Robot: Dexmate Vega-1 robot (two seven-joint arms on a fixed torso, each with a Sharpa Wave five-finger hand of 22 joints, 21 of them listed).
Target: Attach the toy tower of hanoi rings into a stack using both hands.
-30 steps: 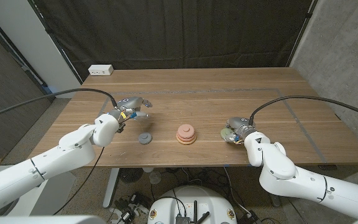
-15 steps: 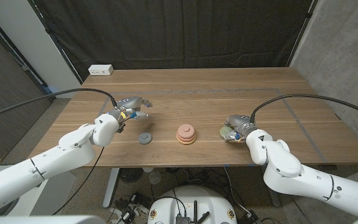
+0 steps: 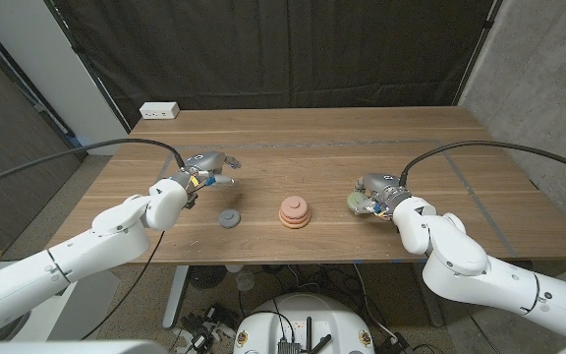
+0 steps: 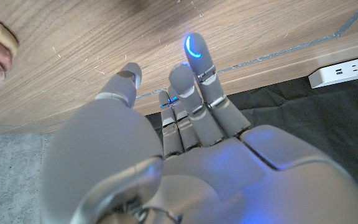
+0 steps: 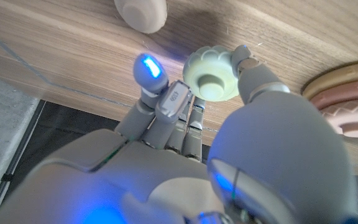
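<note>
Right robot hand [image 3: 371,194] pinched pale green ring [image 5: 211,76], right of pink stack [image 3: 295,212]. Left robot hand [image 3: 202,169] hovered, fingers spread, empty, far-left of grey ring [image 3: 229,218] on bench [image 3: 312,147].

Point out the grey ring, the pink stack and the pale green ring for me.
grey ring [image 3: 229,218]: head view, on its top face, on the table.
pink stack [image 3: 295,212]: head view, on the upper ring.
pale green ring [image 5: 211,81]: right wrist view, on its raised centre, held by the right hand [image 3: 373,195].
</note>
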